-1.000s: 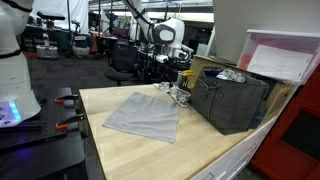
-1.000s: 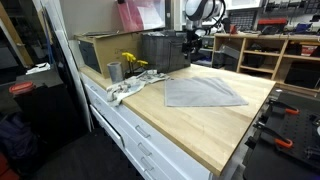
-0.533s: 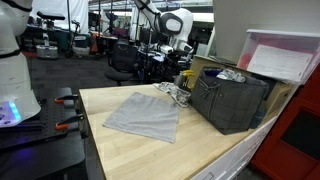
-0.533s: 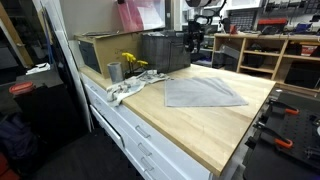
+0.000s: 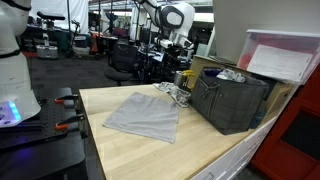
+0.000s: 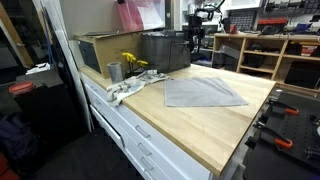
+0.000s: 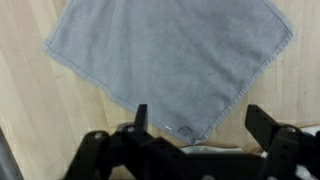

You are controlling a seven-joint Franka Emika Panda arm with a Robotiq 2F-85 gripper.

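A grey cloth (image 5: pixel 144 116) lies spread flat on the light wooden table (image 5: pixel 160 152); it shows in both exterior views (image 6: pixel 203 91) and fills the top of the wrist view (image 7: pixel 170 55). My gripper (image 5: pixel 176 52) hangs high above the table's far edge, well above the cloth's far corner, and is plainly seen in both exterior views (image 6: pixel 197 35). In the wrist view its two fingers (image 7: pixel 204 122) are spread wide with nothing between them, framing the cloth's near corner far below.
A dark grey bin (image 5: pixel 232 100) (image 6: pixel 165 50) stands on the table beside the cloth. A crumpled white rag (image 6: pixel 128 87), a metal cup (image 6: pixel 114 71) and a yellow object (image 6: pixel 131 62) sit near the table's end. A white-lidded box (image 5: pixel 283 57) sits behind the bin.
The gripper has risen well above the table and away from the cloth over the last second. The cloth and the other things have not moved.
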